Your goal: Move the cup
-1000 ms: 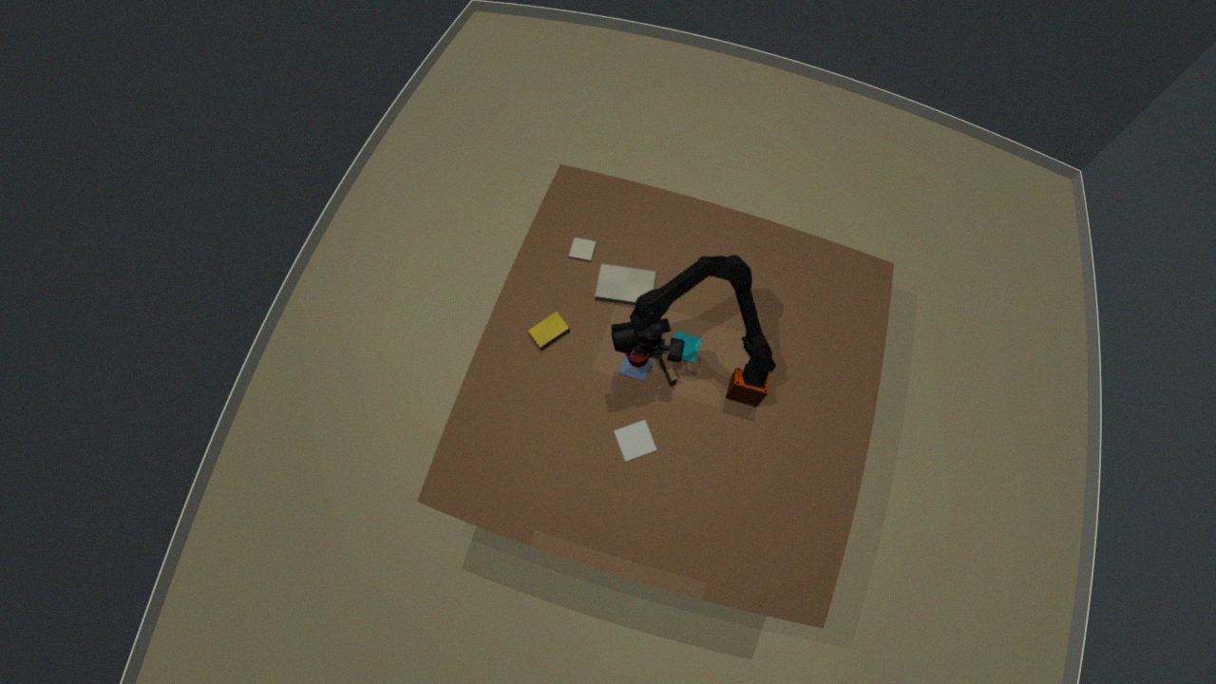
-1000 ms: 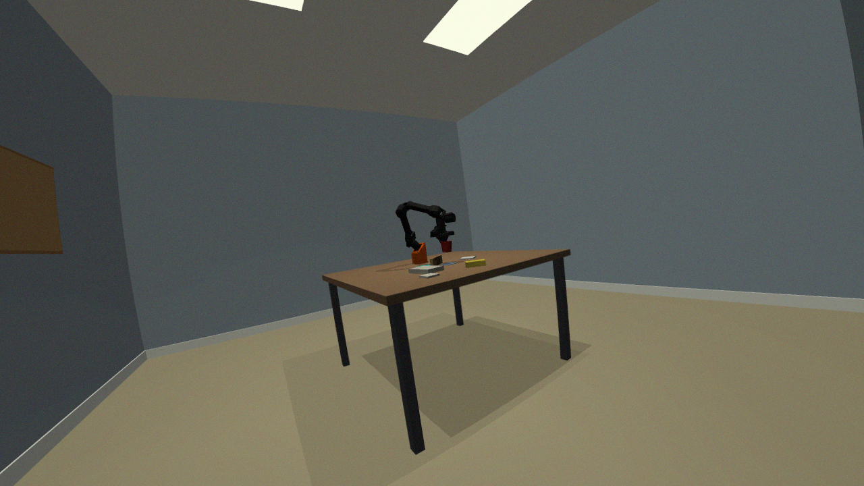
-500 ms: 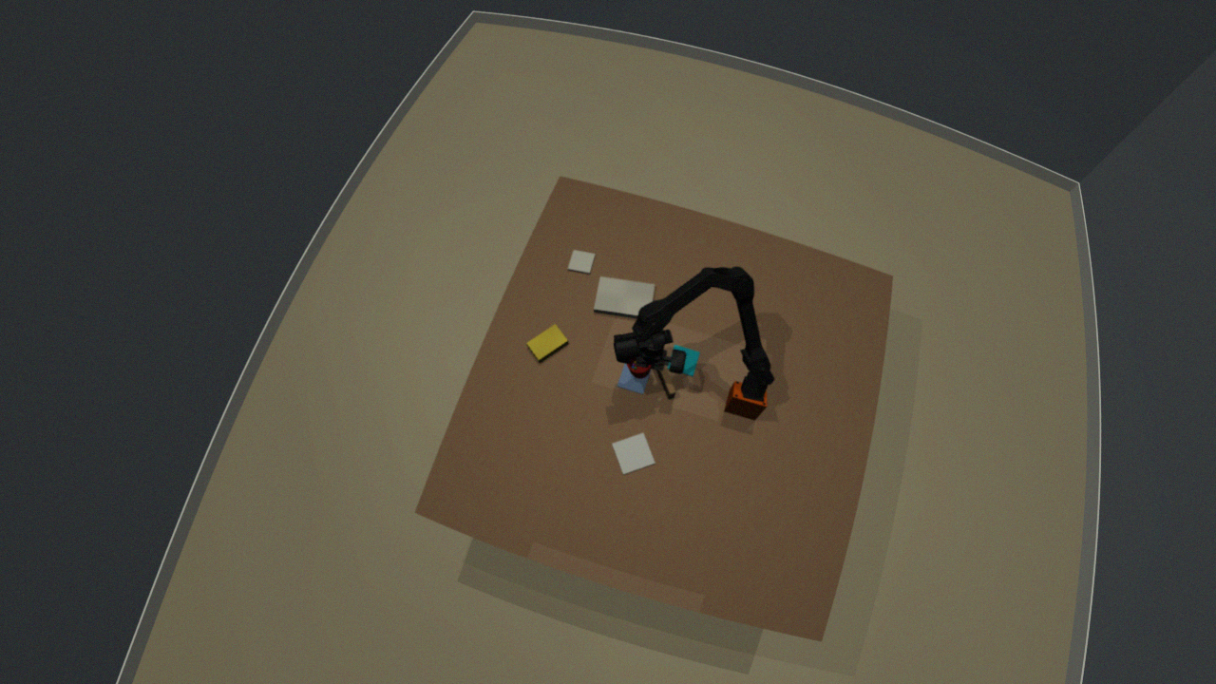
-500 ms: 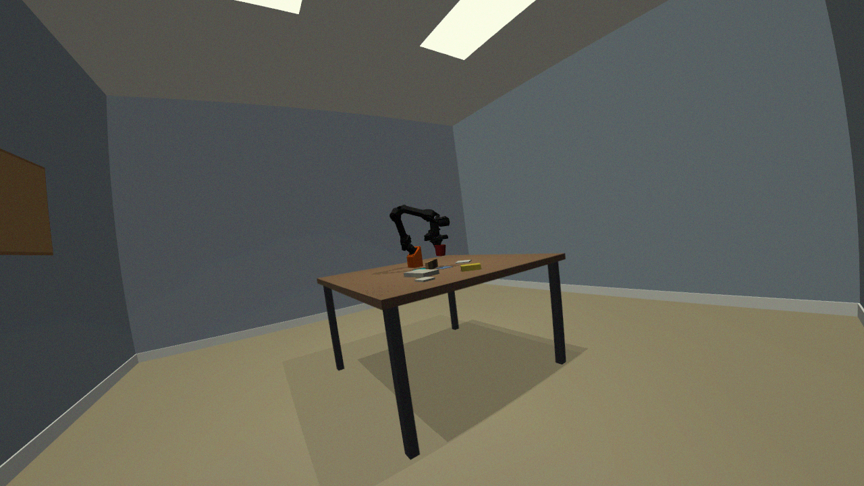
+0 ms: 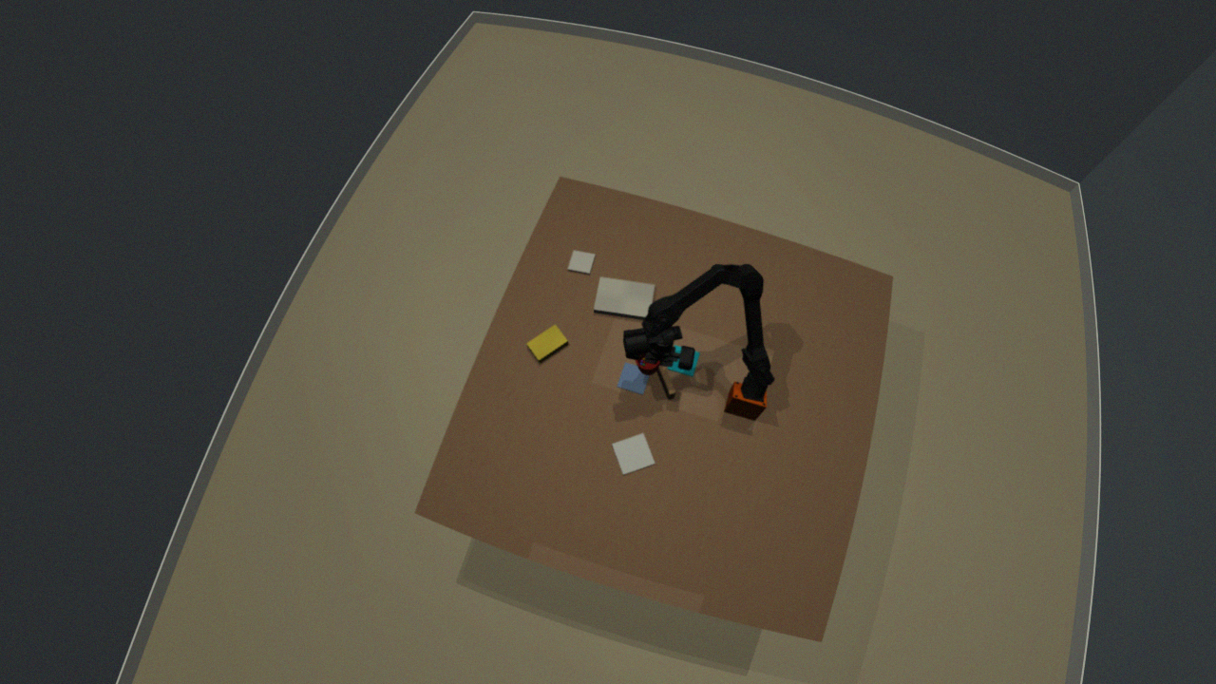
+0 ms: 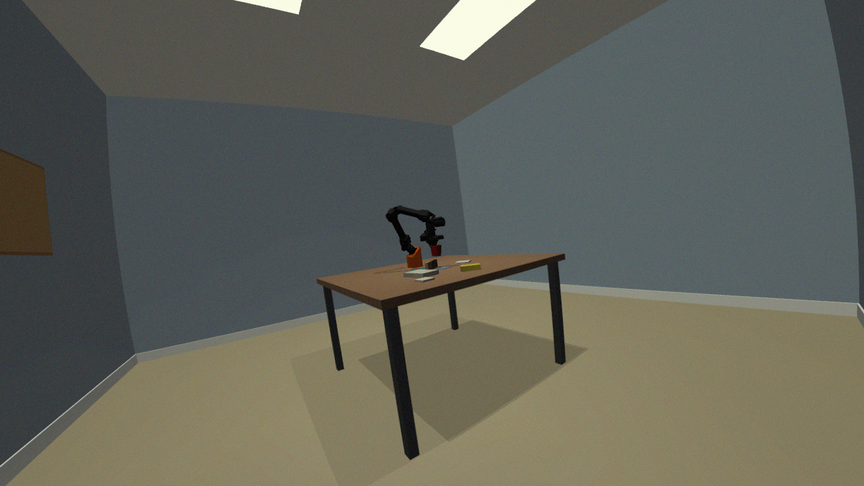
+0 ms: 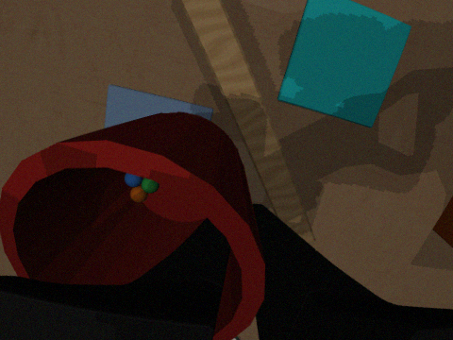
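Observation:
My gripper [image 5: 652, 358] [image 6: 434, 243] [image 7: 241, 212] is shut on the wall of the red cup [image 5: 648, 366] [image 6: 436, 250] [image 7: 203, 151], which it holds upright in the air, well above the table. Inside the cup lie a blue marble [image 7: 132, 179], a green marble [image 7: 150, 185] and an orange marble [image 7: 138, 195]. The blue pad [image 5: 632, 380] [image 7: 142, 101] lies below the cup, which hides part of it in the wrist view. The teal pad [image 5: 681, 370] [image 7: 349, 61] lies on the other side of the wooden bar, nearer the arm's base. Nothing stands on it.
The wooden bar [image 5: 665, 383] [image 6: 431, 264] [image 7: 236, 76] stands between the pads. A pale slab [image 5: 624, 295] [image 6: 420, 273], a small white square [image 5: 581, 261], a yellow block [image 5: 546, 342] [image 6: 470, 266] and a larger white square [image 5: 633, 454] lie around them. The orange base [image 5: 746, 403] [image 6: 414, 260] carries the arm.

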Robot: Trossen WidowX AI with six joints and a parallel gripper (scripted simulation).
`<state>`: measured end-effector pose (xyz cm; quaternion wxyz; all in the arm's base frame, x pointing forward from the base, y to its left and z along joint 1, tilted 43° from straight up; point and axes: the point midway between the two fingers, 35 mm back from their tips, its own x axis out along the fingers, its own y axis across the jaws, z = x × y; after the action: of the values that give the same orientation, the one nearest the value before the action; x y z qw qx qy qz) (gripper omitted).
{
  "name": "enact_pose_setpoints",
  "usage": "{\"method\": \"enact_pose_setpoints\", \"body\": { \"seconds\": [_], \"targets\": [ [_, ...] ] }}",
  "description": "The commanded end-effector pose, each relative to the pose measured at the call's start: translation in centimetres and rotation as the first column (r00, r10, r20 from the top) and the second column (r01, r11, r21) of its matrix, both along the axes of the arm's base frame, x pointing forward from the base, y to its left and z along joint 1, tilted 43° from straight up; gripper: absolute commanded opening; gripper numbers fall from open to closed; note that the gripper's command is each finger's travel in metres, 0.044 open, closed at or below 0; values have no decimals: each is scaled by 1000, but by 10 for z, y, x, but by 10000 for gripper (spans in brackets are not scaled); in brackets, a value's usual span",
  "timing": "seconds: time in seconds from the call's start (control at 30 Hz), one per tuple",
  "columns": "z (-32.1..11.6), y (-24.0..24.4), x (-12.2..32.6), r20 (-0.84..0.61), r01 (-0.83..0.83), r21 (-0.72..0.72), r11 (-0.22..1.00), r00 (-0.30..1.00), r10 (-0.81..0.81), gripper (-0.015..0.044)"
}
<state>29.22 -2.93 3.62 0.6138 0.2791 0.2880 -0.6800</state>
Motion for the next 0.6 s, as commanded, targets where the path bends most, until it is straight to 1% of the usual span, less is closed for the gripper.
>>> {"method": "enact_pose_setpoints", "body": {
  "seconds": [0.0,0.57],
  "targets": [
    [3,-3,-8,-5,-3,-1,1000,1000,3,0],
    [17,-12,-33,-6,-3,-1,1000,1000,3,0]
  ]
}}
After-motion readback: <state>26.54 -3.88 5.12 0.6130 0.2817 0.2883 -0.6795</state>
